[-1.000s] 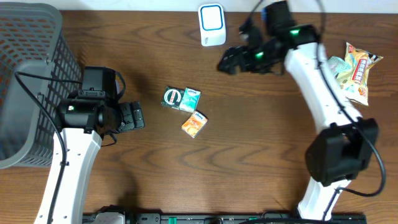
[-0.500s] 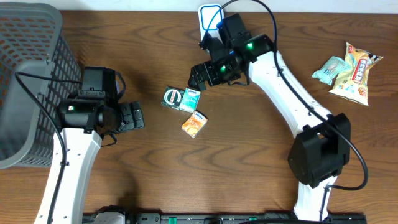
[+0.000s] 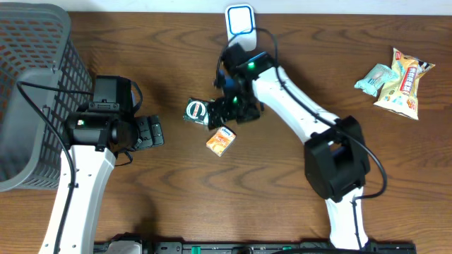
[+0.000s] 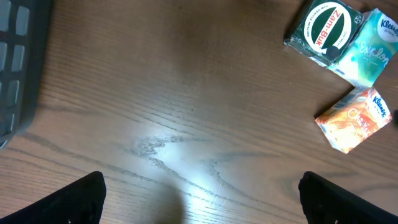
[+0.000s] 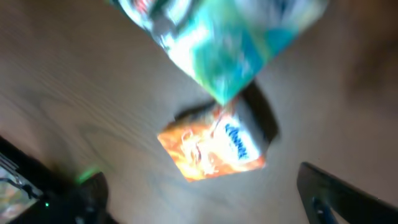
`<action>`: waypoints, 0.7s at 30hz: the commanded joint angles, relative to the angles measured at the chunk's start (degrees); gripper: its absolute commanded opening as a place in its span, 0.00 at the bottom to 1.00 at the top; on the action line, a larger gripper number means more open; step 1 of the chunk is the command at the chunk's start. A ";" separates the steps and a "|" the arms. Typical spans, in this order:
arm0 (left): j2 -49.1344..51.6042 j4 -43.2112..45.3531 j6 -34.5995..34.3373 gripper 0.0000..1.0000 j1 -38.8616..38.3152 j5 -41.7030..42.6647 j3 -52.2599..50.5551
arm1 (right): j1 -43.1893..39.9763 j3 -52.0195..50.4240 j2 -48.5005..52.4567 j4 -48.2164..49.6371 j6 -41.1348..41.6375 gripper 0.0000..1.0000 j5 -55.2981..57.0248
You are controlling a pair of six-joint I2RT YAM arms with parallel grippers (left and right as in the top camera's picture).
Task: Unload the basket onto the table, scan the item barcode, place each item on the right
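Observation:
Three small packs lie mid-table: a green Zam-Buk box [image 3: 195,110], a teal tissue pack [image 3: 214,109] and an orange tissue pack [image 3: 220,141]. My right gripper [image 3: 226,116] hovers right over them, partly covering the teal pack. The right wrist view is blurred, with the teal pack [image 5: 217,43] at the top and the orange pack [image 5: 214,146] below it. That gripper [image 5: 208,199] is open and holds nothing. My left gripper [image 3: 152,132] is open to the left of the packs. Its own view shows the box [image 4: 323,30], teal pack [image 4: 367,53] and orange pack [image 4: 354,118]. No barcode shows.
A white and blue scanner [image 3: 241,27] stands at the table's back edge, just behind the right arm. A grey mesh basket [image 3: 28,92] fills the left side, and its wall [image 4: 18,62] edges the left wrist view. Two snack bags [image 3: 399,79] lie far right.
The right arm has swung left and forward from beside the scanner and now hangs over the packs. The left arm and the three packs have not moved.

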 commanded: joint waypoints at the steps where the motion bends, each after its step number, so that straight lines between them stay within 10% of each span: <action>1: 0.20 -0.11 -0.50 0.98 -0.17 -0.33 -0.28 | 1.97 -0.04 0.98 -2.97 3.54 0.83 -0.35; 7: 0.20 -0.11 -0.50 0.98 -0.17 -0.33 -0.28 | 5.60 -0.04 1.22 -6.19 3.32 0.59 2.62; 21: 0.20 -0.11 -0.50 0.98 -0.17 -0.33 -0.28 | 10.80 -6.23 1.25 4.35 17.40 0.39 12.35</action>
